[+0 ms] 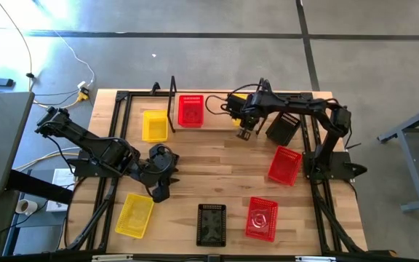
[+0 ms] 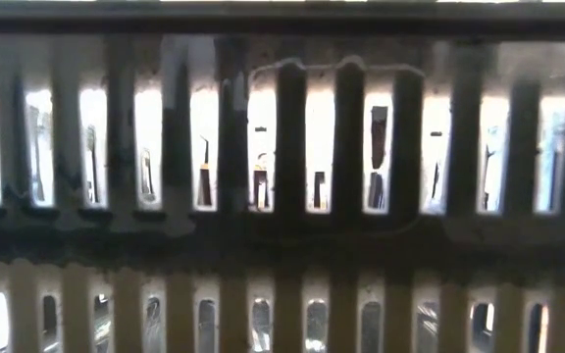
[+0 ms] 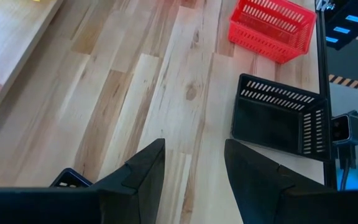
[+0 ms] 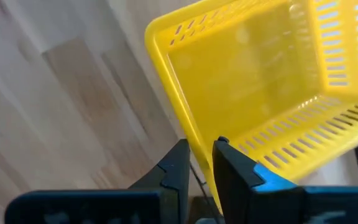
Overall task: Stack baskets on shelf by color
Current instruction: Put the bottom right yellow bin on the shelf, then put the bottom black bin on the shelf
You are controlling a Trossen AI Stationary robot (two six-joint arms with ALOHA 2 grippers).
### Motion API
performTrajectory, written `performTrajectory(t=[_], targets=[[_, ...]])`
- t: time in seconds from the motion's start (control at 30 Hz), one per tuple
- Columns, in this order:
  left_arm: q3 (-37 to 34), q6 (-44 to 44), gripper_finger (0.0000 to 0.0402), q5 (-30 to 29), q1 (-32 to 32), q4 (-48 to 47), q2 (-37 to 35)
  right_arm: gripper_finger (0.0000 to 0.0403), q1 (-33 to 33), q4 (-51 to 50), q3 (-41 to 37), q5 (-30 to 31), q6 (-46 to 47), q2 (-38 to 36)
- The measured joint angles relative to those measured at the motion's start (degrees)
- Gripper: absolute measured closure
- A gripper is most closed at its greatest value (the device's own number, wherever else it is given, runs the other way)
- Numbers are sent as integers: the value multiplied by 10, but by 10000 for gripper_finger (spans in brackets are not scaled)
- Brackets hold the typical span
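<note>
My right gripper [image 1: 244, 129] [image 4: 201, 146] is just off the right part of the shelf [image 1: 214, 116] and is shut on a yellow basket [image 4: 253, 81]. In the high view my arm hides almost all of that basket. One red basket [image 1: 190, 110] stands on the shelf's left end, next to the upright wire frame. Another yellow basket [image 1: 155, 125] sits on the table left of that frame. My left gripper [image 1: 158, 185] [image 3: 194, 146] is open above bare wood at the table's left middle. A third yellow basket [image 1: 135, 215] lies just beyond it, toward the near edge. My right gripper holds the yellow basket by one wall's rim [image 4: 186, 118], close to a corner. One finger is inside the basket and one outside. The basket sits tilted in the hold with its open side toward the wrist camera. Whether any part rests on the wood does not show.
A black basket [image 1: 282, 127] and a red one [image 1: 286, 164] sit by the right rail. A black basket [image 1: 211, 222] [image 3: 278, 118] and a red one [image 1: 262, 218] [image 3: 269, 28] stand at the near edge. The black one's mesh [image 2: 282, 245] fills the low view. Bare wood lies mid-table.
</note>
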Motion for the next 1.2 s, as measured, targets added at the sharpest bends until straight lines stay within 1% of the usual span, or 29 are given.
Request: performTrajectory(t=[0.13, 0.33, 0.47, 0.63, 0.7, 0.87, 0.97, 1.2], targets=[[0, 0, 245, 0, 0, 0, 0, 345, -9, -11, 14, 0, 0, 0], [0, 0, 245, 0, 0, 0, 0, 345, -17, -17, 14, 0, -1, 0], [0, 0, 245, -9, 0, 0, 0, 345, -18, -31, 14, -16, 7, -9], [0, 0, 245, -11, 0, -1, 0, 345, -16, -40, 14, -65, 47, -41], [0, -3, 245, -11, 0, -1, 0, 345, -11, -36, 15, -100, 76, -55], [0, -13, 245, -10, 0, -2, 0, 345, 25, -16, 15, -182, 135, -82], [0, -13, 245, -9, 0, -2, 0, 345, 61, 0, 15, -213, 172, -91], [0, -18, 245, -9, 0, -44, 0, 345, 175, 41, 15, -221, 282, -100]])
